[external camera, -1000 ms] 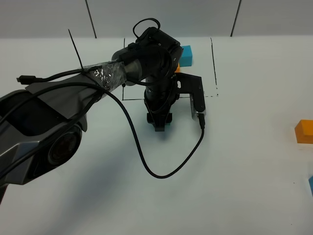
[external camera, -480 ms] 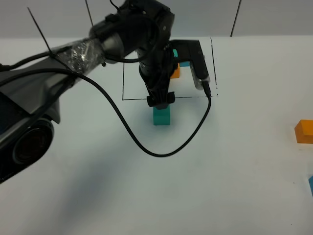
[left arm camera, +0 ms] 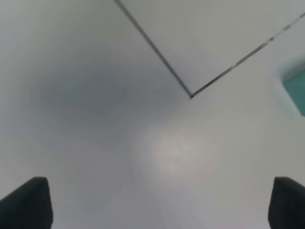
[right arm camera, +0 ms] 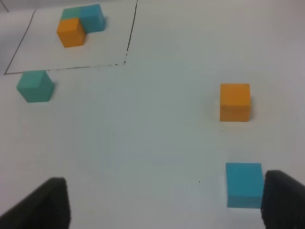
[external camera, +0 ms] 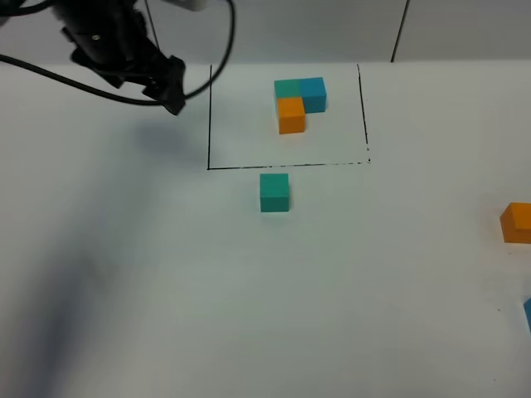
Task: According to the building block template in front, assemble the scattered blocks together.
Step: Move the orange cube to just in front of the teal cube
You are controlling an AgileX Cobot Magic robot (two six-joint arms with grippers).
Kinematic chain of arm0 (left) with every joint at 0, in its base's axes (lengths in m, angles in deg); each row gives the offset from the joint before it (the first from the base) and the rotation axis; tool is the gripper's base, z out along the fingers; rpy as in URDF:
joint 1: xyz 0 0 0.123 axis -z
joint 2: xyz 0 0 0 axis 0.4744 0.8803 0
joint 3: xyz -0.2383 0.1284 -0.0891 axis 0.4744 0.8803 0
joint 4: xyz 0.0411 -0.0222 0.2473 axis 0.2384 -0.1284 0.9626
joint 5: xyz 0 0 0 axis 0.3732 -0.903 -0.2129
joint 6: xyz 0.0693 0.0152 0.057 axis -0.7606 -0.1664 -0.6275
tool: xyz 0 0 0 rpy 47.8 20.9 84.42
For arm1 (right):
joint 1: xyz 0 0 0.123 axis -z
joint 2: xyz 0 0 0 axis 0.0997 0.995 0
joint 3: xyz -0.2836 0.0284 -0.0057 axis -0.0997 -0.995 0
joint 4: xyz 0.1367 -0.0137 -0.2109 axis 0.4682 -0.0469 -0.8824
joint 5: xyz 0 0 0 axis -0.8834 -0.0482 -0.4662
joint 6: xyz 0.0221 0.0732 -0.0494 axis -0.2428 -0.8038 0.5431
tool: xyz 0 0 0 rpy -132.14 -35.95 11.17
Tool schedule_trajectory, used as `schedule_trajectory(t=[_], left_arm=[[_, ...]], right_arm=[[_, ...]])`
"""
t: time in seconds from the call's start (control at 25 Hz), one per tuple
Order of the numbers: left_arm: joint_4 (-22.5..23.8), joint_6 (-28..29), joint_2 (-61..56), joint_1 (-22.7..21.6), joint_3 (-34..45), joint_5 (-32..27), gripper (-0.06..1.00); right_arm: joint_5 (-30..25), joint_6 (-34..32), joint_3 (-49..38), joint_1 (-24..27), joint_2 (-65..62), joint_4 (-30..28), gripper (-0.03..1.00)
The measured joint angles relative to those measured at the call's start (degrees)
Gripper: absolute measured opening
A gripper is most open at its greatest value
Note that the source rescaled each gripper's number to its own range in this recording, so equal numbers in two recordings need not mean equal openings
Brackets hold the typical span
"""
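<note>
While my left gripper (left arm camera: 157,202) hangs wide open and empty at nine o'clock of the black frame (external camera: 209,116), the teal cube (external camera: 275,191) sits at six o'clock of the template (external camera: 299,99). The orange cube (external camera: 517,222) and blue cube (external camera: 528,315) lie far off at four o'clock, the blue one beside my right gripper (right arm camera: 164,205), which is spread and holds nothing.

You have a plain white table (external camera: 166,290) filling the high view. A thin black rectangle (external camera: 249,167) is drawn on it at upper centre, and inside, toward its upper right, sits the template cluster (external camera: 292,104): teal and blue side by side, orange joined below the teal. Just under the rectangle's lower line a loose teal cube (external camera: 275,191) rests. At the right edge, mid-height, lies an orange cube (external camera: 517,222), with a blue cube (right arm camera: 244,184) lower down, both cut off by the frame.
</note>
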Motion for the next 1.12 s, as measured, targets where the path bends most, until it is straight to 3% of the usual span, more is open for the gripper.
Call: schedule_trajectory(t=[0.32,0.44,0.72,1.12], left_arm=[[1.59,3.93,-21.04,-11.67,24.06,0.07,1.00],[1.73,4.99,-31.67,-14.22,33.83,2.86,1.00],[1.35,9.89,-57.91,-14.60,50.29,12.27,0.99],[1.19,11.94,-85.30,-12.74,61.81,11.42,0.96]], right_arm=[[0.00,0.00,0.00,0.00,0.00,0.00,0.64],[0.00,0.00,0.00,0.00,0.00,0.00,0.64],[0.00,0.00,0.00,0.00,0.00,0.00,0.64],[0.00,0.00,0.00,0.00,0.00,0.00,0.64]])
